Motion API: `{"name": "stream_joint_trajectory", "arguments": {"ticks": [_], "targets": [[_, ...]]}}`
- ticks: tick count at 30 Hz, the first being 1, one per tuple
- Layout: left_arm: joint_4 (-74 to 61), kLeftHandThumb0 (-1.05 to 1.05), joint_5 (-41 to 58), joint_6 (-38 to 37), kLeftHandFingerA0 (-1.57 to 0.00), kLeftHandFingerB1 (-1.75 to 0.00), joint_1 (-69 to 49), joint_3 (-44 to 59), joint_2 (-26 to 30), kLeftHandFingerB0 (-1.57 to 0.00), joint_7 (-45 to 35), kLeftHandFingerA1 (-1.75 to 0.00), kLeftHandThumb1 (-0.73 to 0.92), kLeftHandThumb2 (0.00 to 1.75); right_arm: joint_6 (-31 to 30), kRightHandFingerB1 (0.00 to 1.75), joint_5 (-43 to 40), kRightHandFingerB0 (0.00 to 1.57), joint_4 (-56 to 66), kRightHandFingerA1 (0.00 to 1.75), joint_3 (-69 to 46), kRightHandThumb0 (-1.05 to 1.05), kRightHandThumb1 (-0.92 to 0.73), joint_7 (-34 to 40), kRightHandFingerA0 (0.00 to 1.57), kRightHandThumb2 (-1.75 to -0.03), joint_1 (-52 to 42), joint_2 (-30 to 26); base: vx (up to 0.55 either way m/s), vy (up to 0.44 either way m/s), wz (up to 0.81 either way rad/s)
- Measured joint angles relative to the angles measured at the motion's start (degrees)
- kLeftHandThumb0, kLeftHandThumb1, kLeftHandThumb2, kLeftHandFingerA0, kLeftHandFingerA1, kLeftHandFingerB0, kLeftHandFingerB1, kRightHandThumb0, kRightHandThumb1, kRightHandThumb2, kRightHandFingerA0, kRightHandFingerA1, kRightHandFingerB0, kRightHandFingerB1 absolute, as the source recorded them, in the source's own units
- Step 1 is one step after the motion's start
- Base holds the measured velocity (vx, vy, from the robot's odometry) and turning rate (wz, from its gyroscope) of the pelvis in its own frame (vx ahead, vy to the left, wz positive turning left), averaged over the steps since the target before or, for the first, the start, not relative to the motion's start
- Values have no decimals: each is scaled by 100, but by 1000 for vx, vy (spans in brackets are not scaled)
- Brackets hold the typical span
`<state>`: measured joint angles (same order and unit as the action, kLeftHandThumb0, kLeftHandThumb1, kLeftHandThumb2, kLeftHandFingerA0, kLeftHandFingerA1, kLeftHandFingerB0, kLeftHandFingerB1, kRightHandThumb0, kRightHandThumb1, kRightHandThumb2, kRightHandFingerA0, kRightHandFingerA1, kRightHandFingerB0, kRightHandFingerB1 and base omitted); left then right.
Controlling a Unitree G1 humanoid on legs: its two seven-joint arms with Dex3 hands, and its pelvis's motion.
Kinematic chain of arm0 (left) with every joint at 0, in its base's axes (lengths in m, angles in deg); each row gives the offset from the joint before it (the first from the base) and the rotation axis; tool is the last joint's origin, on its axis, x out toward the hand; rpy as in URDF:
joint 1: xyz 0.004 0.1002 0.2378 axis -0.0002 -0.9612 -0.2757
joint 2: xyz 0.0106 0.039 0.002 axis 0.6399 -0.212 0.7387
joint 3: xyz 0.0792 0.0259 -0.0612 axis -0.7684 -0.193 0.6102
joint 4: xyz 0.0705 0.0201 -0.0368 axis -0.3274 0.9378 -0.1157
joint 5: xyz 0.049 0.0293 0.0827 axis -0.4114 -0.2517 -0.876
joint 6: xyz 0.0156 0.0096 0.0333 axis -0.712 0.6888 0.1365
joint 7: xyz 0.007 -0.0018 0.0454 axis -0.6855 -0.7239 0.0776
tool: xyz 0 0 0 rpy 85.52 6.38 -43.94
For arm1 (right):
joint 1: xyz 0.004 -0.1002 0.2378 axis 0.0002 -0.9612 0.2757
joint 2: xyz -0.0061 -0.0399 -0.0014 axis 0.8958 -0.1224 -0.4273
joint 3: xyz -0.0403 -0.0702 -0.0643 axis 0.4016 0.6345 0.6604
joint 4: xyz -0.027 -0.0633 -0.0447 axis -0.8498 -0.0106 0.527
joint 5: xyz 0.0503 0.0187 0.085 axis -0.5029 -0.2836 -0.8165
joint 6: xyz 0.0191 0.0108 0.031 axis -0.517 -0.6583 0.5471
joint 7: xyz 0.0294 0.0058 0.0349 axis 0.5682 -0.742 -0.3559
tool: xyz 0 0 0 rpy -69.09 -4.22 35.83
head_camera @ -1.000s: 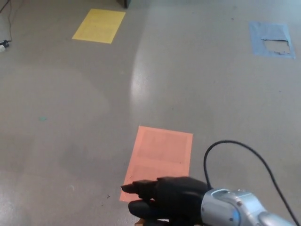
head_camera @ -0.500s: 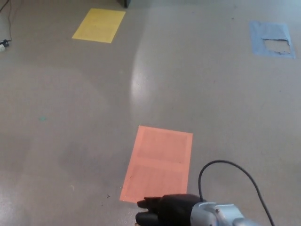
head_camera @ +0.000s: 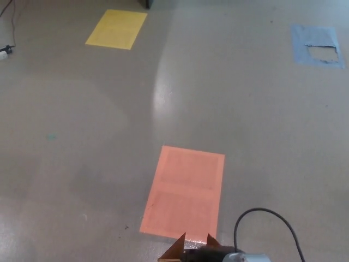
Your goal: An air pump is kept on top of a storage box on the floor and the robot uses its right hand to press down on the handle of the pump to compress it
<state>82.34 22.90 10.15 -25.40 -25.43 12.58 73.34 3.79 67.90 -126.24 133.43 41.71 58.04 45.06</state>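
Note:
Only a sliver of my right hand [head_camera: 210, 253] shows at the bottom edge of the head view, black, with the silver wrist [head_camera: 248, 257] just behind it. Two small brown pointed corners [head_camera: 175, 249] poke up beside it at the bottom edge; what they belong to cannot be told. A black cable [head_camera: 260, 210] loops up from the wrist. Neither the air pump nor its handle is in view. My left hand does not show.
An orange sheet [head_camera: 185, 188] lies flat on the grey floor just ahead of the hand. A yellow sheet [head_camera: 116, 29] lies at the far left, a torn blue patch [head_camera: 318, 45] at the far right. A dark cable end [head_camera: 4, 52] lies at the left edge.
My right hand has dropped steadily toward the bottom edge and is now almost out of the picture. Two brown corners have come into view beside it. The view shifted slightly.

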Motion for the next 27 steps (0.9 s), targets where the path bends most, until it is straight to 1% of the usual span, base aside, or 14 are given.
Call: {"name": "stream_joint_trajectory", "arguments": {"ticks": [1, 2, 6, 10, 11, 15, 16, 19, 20, 23, 24, 25, 26, 27], "targets": [[0, -79, 1, -1, -6, -22, -6, 15, 0, -5, 0, -29, 86, 116, 47, 14, 22, 5, -237, 14, -19, -93, -85, 72, 5, -119, 27, 65, 0, 0, 0], [0, -82, 2, -2, -6, -18, -10, 23, 0, -6, 0, -26, 88, 116, 69, 12, 32, 4, -335, 12, -28, -94, -86, 101, 4, -120, 38, 90, 0, 0, 0], [5, -80, 22, -50, -6, -21, -126, 103, 0, -5, 0, -31, 86, 116, 281, 13, 159, 6, -1108, 12, -168, -95, -84, 413, 5, -119, 97, 326, 0, 0, 0], [17, -81, 44, -105, -6, -20, -330, 137, 1, -5, -4, -30, 86, 117, 474, 14, 254, 6, -1447, 14, -320, -94, -84, 646, 5, -119, 41, 481, 0, 0, 0], [19, -82, 51, -113, -7, -20, -365, 139, 1, -6, -5, -30, 86, 117, 512, 11, 276, 4, -1486, 12, -349, -95, -86, 685, 4, -121, 21, 501, 0, 0, 0], [18, -82, 67, -147, -7, -22, -503, 132, 0, -6, -5, -30, 85, 116, 621, 12, 416, 4, -1591, 13, -402, -95, -86, 823, 4, -121, -78, 545, 0, 0, 0], [18, -70, 68, -147, -2, -30, -509, 131, 1, -2, -5, -37, 79, 116, 628, 12, 427, 5, -1599, 13, -408, -95, -86, 834, 5, -121, -87, 548, 0, 0, 0], [14, -71, 68, -152, -2, -29, -521, 103, 0, -1, -4, -37, 79, 116, 688, 12, 519, 4, -1650, 12, -481, -95, -86, 902, 4, -121, -142, 561, 0, 0, 0], [14, -82, 69, -152, -7, -22, -521, 98, 0, -7, -5, -31, 85, 116, 697, 12, 537, 1, -1658, 13, -496, -93, -85, 909, 1, -121, -149, 562, 0, 0, 0], [13, -83, 70, -153, -7, -21, -521, 88, 1, -6, -7, -30, 85, 116, 731, 12, 600, 0, -1673, 13, -590, -93, -86, 930, 0, -122, -157, 564, 0, 0, 0], [13, -81, 72, -153, -7, -22, -521, 88, 0, -6, -9, -33, 84, 115, 741, 11, 617, 4, -1675, 12, -624, -95, -86, 936, 4, -121, -156, 564, 0, 0, 0], [13, -81, 72, -153, -7, -22, -521, 88, 1, -6, -10, -33, 84, 115, 744, 11, 620, 4, -1675, 12, -630, -95, -86, 936, 4, -121, -156, 564, 0, 0, 0], [13, -80, 75, -153, -6, -23, -520, 89, 1, -6, -16, -32, 85, 115, 761, 11, 637, 0, -1676, 12, -670, -94, -85, 939, 0, -124, -152, 562, 0, 0, 0], [14, -78, 80, -153, -6, -23, -518, 92, 1, -5, -21, -31, 85, 115, 774, 10, 643, 0, -1672, 12, -714, -94, -86, 940, 0, -124, -135, 561, 0, 0, 0]]}}
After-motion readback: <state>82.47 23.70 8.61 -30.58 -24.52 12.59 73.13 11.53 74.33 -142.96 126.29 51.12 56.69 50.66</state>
